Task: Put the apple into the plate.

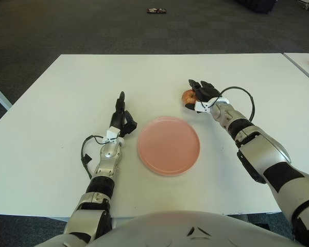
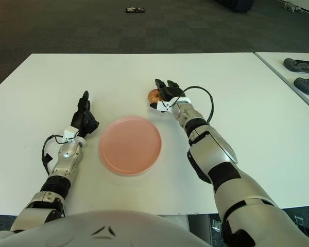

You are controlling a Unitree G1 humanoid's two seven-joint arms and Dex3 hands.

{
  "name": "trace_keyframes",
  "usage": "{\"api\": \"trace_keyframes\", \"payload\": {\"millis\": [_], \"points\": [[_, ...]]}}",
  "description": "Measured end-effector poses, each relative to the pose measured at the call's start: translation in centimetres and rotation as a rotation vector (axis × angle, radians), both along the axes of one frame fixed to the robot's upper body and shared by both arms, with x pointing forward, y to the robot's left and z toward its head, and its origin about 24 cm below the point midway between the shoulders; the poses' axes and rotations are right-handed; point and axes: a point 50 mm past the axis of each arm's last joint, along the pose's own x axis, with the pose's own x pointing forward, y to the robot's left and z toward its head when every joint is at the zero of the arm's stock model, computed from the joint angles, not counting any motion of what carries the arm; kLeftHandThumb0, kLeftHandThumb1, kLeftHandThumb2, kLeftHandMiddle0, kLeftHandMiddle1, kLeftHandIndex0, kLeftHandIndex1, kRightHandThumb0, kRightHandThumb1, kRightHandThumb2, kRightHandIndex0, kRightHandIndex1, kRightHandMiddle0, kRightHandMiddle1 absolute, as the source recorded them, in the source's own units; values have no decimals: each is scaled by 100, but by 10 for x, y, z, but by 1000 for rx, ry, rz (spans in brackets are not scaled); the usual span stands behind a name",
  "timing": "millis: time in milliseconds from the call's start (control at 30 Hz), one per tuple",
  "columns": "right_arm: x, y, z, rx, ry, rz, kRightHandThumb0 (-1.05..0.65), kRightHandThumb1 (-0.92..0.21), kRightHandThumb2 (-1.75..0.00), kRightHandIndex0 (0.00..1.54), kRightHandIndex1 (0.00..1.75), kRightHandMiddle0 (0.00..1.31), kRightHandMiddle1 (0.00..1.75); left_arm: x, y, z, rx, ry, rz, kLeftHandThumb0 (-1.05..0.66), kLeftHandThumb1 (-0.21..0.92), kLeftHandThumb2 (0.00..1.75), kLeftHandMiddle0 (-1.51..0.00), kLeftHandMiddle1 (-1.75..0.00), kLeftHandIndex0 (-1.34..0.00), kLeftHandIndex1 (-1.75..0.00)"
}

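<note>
The apple [image 1: 188, 96] sits on the white bench [image 1: 62, 103] just beyond the pink plate [image 1: 168, 145], off its far right edge. The right hand [image 1: 202, 94] is against the apple's right side, its dark fingers [image 1: 194, 84] open beside it. The left hand [image 1: 121, 118] shows left of the plate, fingers loosely extended, holding nothing.

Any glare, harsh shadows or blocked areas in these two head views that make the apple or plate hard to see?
Left eye view: lighting is even, the white table has no hot spots, the plate is fully visible with a thin soft shadow. Both views: the right hand covers part of the apple. Right eye view: the left hand casts only a faint shadow beside the plate.
</note>
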Motion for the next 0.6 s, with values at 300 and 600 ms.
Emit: {"api": "trace_keyframes", "payload": {"millis": [300, 600], "points": [[0, 1, 0, -14, -10, 5, -105, -92, -73, 0, 0, 1, 1, 0, 0, 0, 1, 2, 4, -101, 92, 125, -1, 0, 0, -11], [-1, 1, -1, -23, -30, 11, -105, -92, -71, 4, 1, 4, 8, 0, -1, 0, -3, 3, 9, -100, 92, 125, -1, 0, 0, -13]]}}
